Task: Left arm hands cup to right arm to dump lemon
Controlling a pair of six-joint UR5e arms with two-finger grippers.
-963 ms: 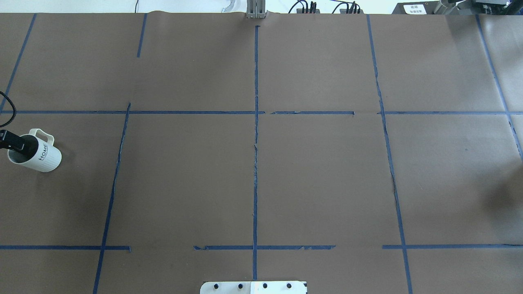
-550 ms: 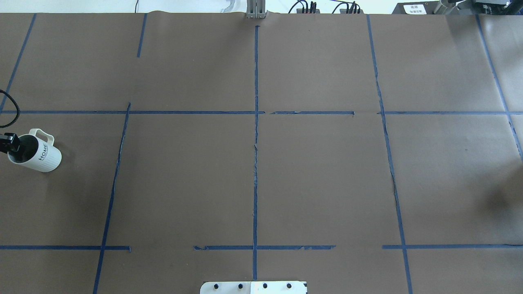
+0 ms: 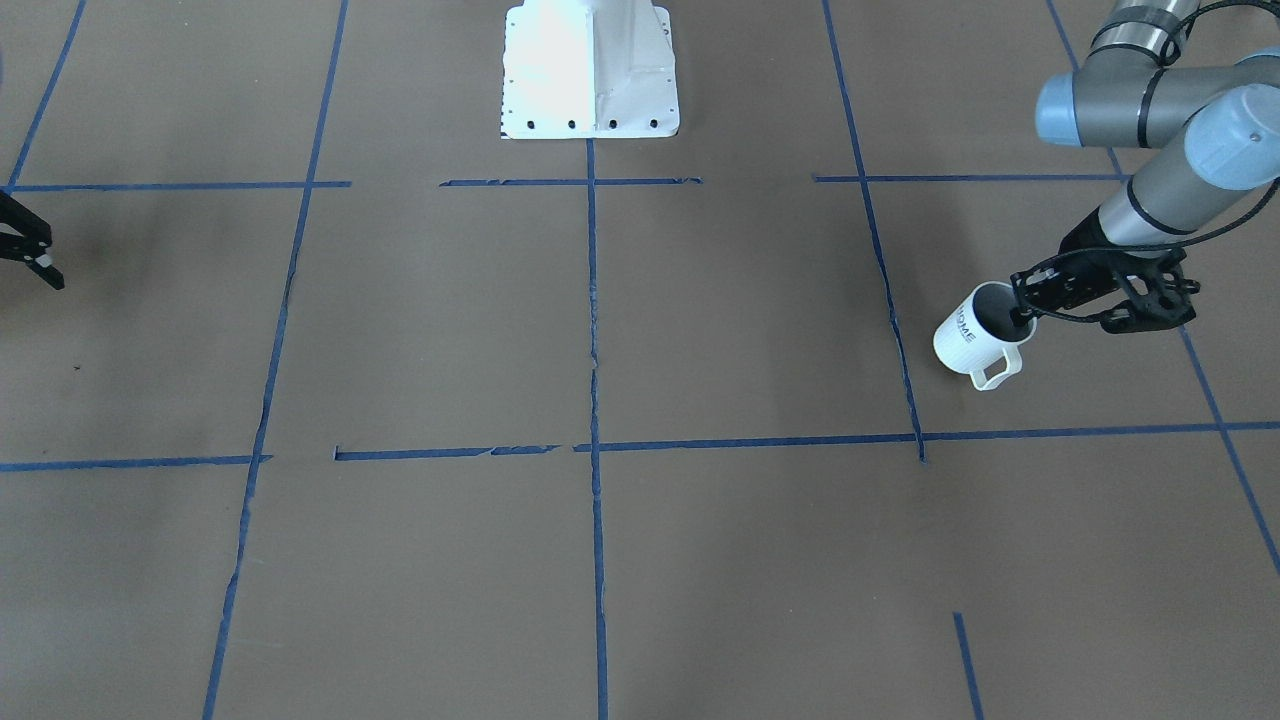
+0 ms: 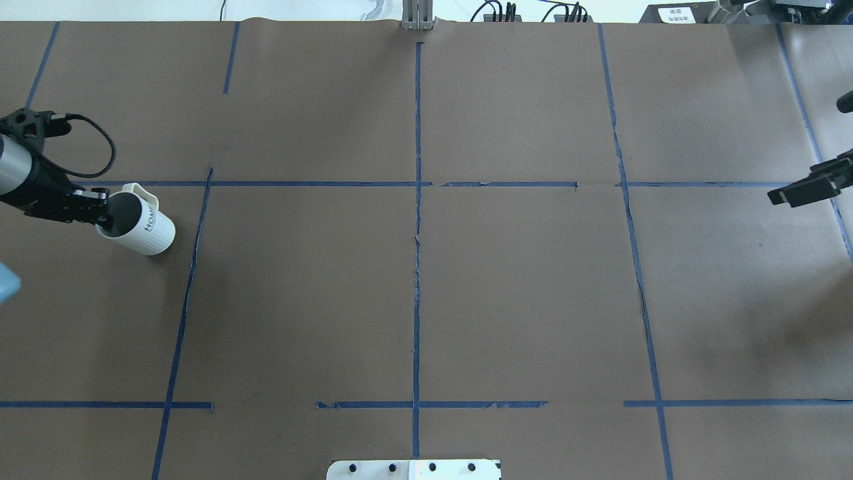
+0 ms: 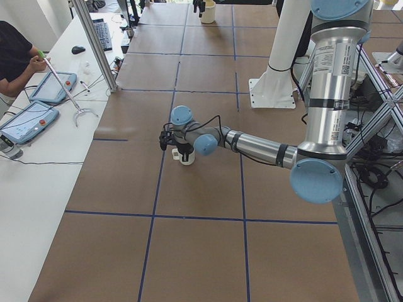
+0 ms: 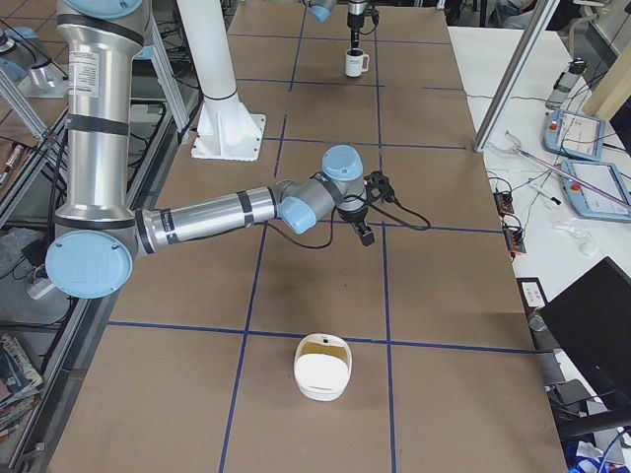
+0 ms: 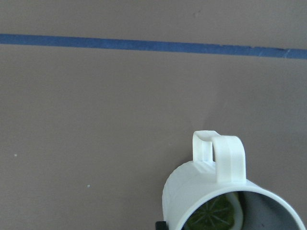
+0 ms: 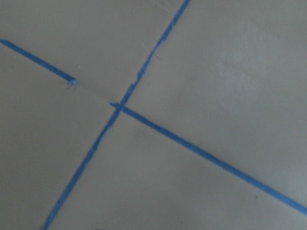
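Note:
The white ribbed cup [image 4: 141,230] with "HOME" lettering is at the table's left, held by my left gripper [image 4: 101,212], which is shut on its rim with one finger inside. It also shows in the front view [image 3: 968,338], with the left gripper [image 3: 1022,308] at its mouth. The left wrist view shows the cup's handle [image 7: 225,158] and the lemon [image 7: 216,216] lying inside. Whether the cup touches the paper is unclear. My right gripper [image 4: 796,190] hangs at the far right edge, apart from the cup, and looks open and empty; it also shows in the front view [image 3: 40,262].
Brown paper with blue tape lines [image 4: 417,220] covers the table. The white robot base [image 3: 590,70] sits at the near middle edge. A white bowl [image 6: 322,367] lies on the table near the right end. Operators' tablets [image 5: 28,119] lie on a side table.
My left gripper has carried the cup to the right and a little farther from the robot, in from the left edge. My right gripper has come into view at the right edge.

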